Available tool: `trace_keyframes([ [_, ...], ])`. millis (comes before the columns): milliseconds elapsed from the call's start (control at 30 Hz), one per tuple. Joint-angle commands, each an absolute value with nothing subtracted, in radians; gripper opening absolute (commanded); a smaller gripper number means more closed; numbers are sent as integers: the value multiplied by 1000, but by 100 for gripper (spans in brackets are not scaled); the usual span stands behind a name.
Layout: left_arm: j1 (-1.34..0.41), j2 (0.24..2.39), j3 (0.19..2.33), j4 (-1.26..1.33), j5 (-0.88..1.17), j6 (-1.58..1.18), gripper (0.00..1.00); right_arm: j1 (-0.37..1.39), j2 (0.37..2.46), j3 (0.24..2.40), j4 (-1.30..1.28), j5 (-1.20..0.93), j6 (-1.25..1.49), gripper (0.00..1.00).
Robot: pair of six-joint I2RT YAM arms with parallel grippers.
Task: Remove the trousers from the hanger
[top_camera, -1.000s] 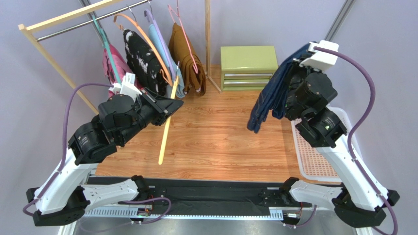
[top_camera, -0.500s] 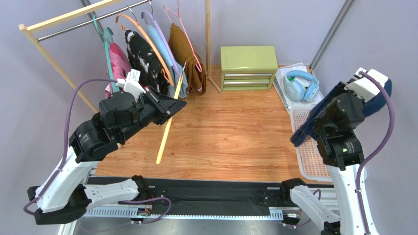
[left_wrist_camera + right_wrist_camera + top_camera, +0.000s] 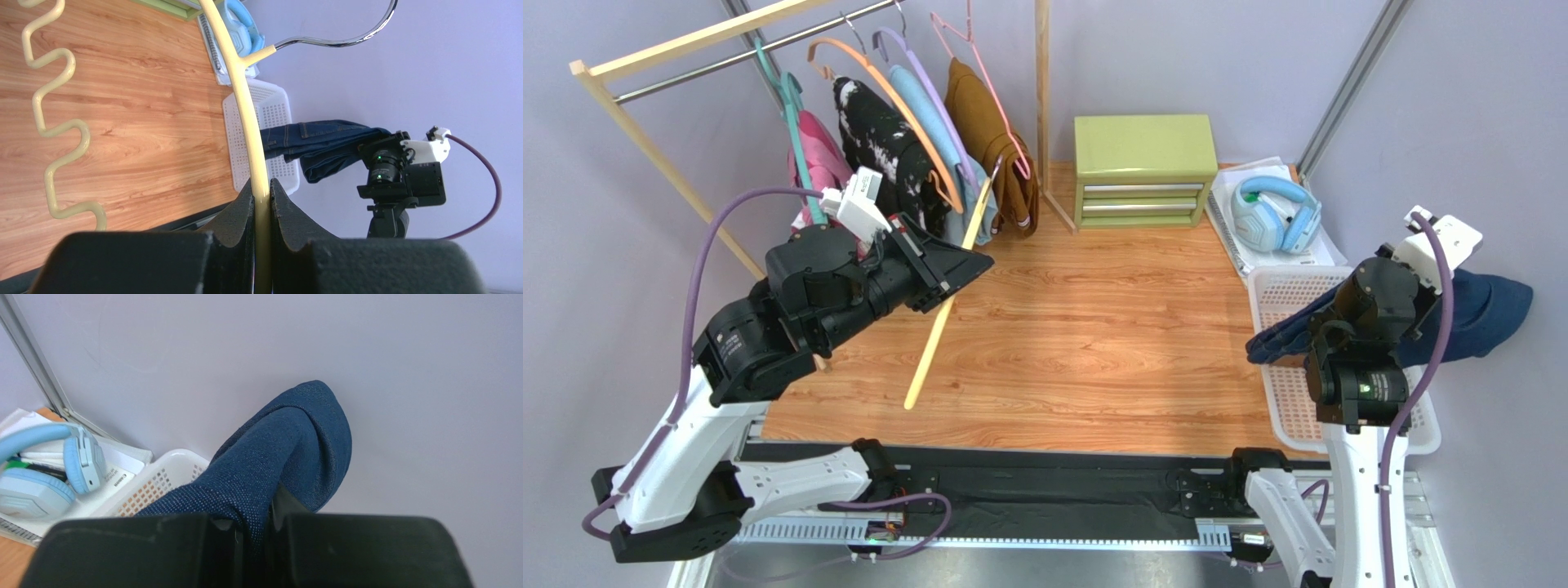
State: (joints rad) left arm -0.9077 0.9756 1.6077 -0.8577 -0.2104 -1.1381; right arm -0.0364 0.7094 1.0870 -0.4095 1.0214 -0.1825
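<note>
Pinching navy trousers [image 3: 1488,314] tight in the right jaws, over the basket [image 3: 1293,404]. Gripping a bare yellow hanger [image 3: 932,343] in shut left jaws, well left of the basket.

Over the white basket [image 3: 1290,410], the right gripper [image 3: 265,522] pinches the navy trousers [image 3: 276,453], but I can't see its fingertips, buried in the fold. From above, the right arm [image 3: 1369,331] covers that grip and part of the basket's floor. The headphones [image 3: 43,471] beyond the basket are cut by the wrist picture's left edge. Far across from the basket, the pink trousers [image 3: 815,147] hang beside the black garment [image 3: 885,153]. The yellow hanger [image 3: 242,104], clamped by the left gripper [image 3: 263,205], runs off the top edge.
</note>
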Motion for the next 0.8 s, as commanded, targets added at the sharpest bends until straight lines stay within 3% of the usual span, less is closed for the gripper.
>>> trace_keyframes([
  [0, -899, 983, 1641, -830, -169, -1080, 0, -54, 669, 1056, -336, 1000, -242, 0],
  [167, -891, 996, 1643, -813, -141, -1075, 0, -54, 721, 1017, -330, 947, -249, 0],
  [767, -882, 1037, 1715, -710, -152, -974, 0, -54, 1279, 997, -455, 605, 61, 1],
])
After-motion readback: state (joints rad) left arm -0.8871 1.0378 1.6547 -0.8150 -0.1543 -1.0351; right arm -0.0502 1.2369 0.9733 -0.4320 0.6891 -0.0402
